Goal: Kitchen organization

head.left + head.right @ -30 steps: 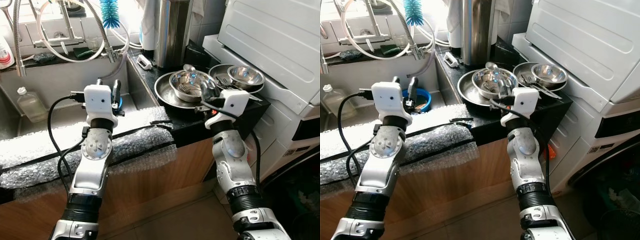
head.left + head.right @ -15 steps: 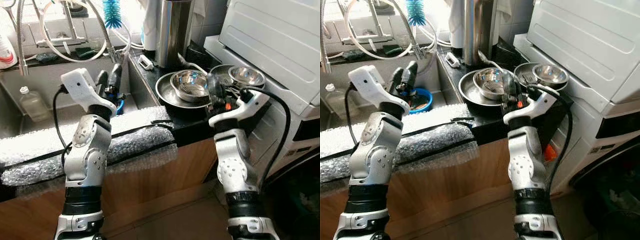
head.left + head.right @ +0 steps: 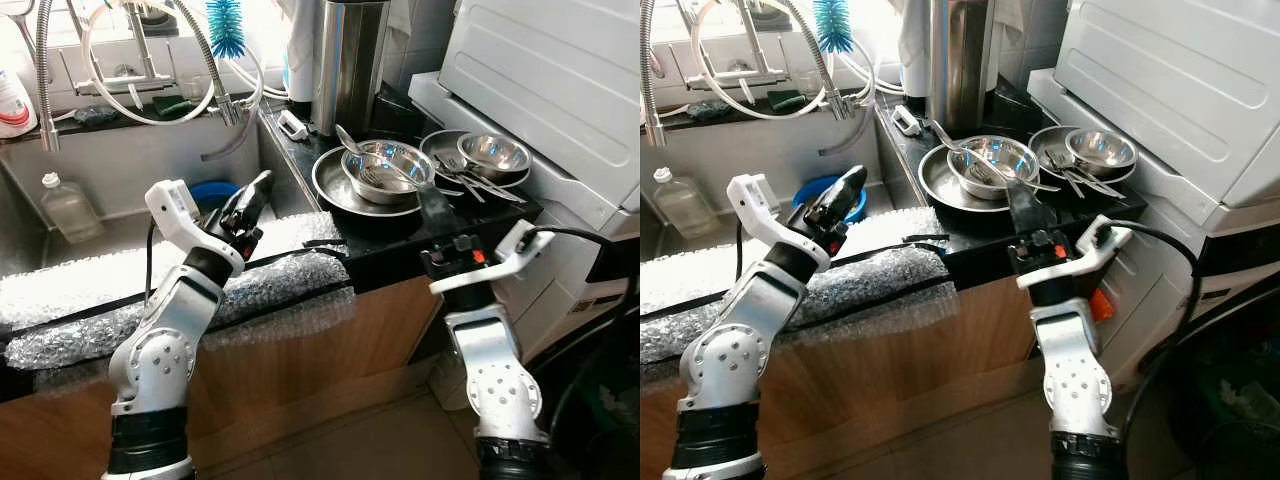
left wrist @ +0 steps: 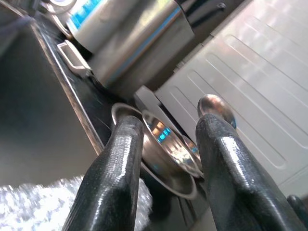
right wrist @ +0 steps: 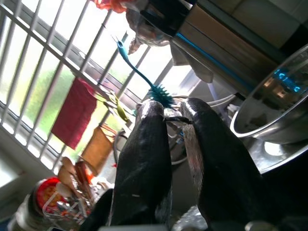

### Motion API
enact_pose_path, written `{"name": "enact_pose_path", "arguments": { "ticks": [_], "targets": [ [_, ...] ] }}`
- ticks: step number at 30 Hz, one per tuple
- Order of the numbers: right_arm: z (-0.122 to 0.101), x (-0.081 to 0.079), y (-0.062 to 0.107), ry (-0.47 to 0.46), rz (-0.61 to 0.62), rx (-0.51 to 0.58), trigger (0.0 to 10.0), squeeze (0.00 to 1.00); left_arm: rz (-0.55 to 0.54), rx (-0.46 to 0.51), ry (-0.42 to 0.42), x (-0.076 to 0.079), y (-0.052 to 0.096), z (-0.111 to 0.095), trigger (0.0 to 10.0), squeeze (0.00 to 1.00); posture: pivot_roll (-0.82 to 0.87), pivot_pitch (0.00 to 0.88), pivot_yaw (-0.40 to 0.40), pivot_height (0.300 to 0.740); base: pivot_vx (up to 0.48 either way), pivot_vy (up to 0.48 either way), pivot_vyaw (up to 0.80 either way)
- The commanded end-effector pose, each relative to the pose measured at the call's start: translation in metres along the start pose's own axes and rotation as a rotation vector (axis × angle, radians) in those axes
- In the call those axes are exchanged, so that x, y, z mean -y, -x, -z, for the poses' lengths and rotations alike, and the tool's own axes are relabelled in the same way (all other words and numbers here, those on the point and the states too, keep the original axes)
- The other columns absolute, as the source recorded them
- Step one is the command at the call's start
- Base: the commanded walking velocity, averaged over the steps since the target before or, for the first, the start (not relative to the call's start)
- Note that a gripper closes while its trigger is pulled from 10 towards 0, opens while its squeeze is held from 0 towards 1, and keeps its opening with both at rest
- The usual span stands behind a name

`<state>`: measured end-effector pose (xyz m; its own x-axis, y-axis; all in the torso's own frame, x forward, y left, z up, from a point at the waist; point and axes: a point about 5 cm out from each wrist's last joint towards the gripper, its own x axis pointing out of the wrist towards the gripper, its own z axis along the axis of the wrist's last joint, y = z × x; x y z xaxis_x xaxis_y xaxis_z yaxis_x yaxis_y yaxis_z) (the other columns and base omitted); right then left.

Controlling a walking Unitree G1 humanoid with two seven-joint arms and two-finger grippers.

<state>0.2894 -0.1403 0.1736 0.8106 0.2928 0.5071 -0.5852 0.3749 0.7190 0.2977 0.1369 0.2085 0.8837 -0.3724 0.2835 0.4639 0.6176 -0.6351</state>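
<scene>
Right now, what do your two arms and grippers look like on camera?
Both arms are silver, jointed segments with black ribbed cuffs. Each wrist carries a white camera housing fed by a looping black cable. The left gripper and right gripper each have two long, glossy black fingers. Small red and orange lights show by the right wrist.

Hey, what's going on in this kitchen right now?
The robot stands at the black counter by the sink. The left gripper hovers over the bubble wrap on the sink's edge, and the right gripper holds a spoon and reaches toward the stacked steel bowls, which sit untouched with spoons in them.
</scene>
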Motion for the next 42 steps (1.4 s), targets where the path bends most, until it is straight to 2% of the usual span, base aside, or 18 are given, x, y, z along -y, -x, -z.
{"name": "enact_pose_path", "arguments": {
  "ticks": [1,5,7,9,12,16,20,27,35,37,42],
  "targets": [
    [-0.005,-0.01,0.0,-0.037,-0.064,0.012,10.0,0.0,0.053,-0.026,0.006,0.007,0.004,-0.001,10.0,0.0,-0.05,0.0,-0.043,0.727,0.0,0.0,0.0],
    [-0.003,-0.013,0.006,-0.068,-0.078,-0.021,10.0,0.0,0.086,-0.063,0.023,0.009,0.012,0.001,10.0,0.0,-0.05,0.0,-0.044,0.727,0.0,0.0,0.0],
    [-0.002,-0.012,0.011,-0.108,-0.078,-0.028,10.0,0.0,0.172,-0.09,0.057,0.017,0.018,0.003,10.0,0.0,-0.05,0.0,-0.045,0.727,0.0,0.0,0.0],
    [-0.002,-0.014,0.013,-0.128,-0.092,-0.038,10.0,0.0,0.211,-0.101,0.067,0.022,0.02,0.004,10.0,0.0,-0.05,0.0,-0.046,0.727,0.0,0.0,0.0],
    [0.009,-0.016,0.02,-0.117,-0.117,-0.136,10.0,0.0,0.227,-0.103,0.096,0.027,0.02,0.008,10.0,0.0,-0.05,0.0,-0.047,0.727,0.0,0.0,0.0],
    [0.015,-0.014,0.024,-0.121,-0.113,-0.17,10.0,0.0,0.271,-0.125,0.104,0.035,0.02,0.012,10.0,0.0,-0.05,0.0,-0.05,0.727,0.0,0.0,0.0],
    [0.015,-0.014,0.024,-0.134,-0.115,-0.17,10.0,0.0,0.271,-0.175,0.065,0.037,0.021,0.02,10.0,0.0,-0.05,0.0,-0.052,0.727,0.0,0.0,0.0],
    [0.017,-0.018,0.021,-0.135,-0.141,-0.168,10.0,0.0,0.27,-0.186,0.092,0.046,0.018,0.029,10.0,0.0,-0.05,0.0,-0.054,0.727,0.0,0.0,0.0],
    [0.017,-0.018,0.021,-0.137,-0.147,-0.17,10.0,0.0,0.267,-0.183,0.097,0.047,0.017,0.03,10.0,0.0,-0.05,0.0,-0.054,0.727,0.0,0.0,0.0],
    [0.028,-0.021,0.022,-0.135,-0.166,-0.233,10.0,0.0,0.284,-0.162,0.122,0.054,0.009,0.031,10.0,0.0,-0.05,0.0,-0.062,0.727,0.0,0.0,0.0],
    [0.032,-0.024,0.024,-0.138,-0.184,-0.261,10.0,0.0,0.284,-0.157,0.129,0.055,0.007,0.032,10.0,0.0,-0.05,0.0,-0.063,0.727,0.0,0.0,0.0]
  ]
}}
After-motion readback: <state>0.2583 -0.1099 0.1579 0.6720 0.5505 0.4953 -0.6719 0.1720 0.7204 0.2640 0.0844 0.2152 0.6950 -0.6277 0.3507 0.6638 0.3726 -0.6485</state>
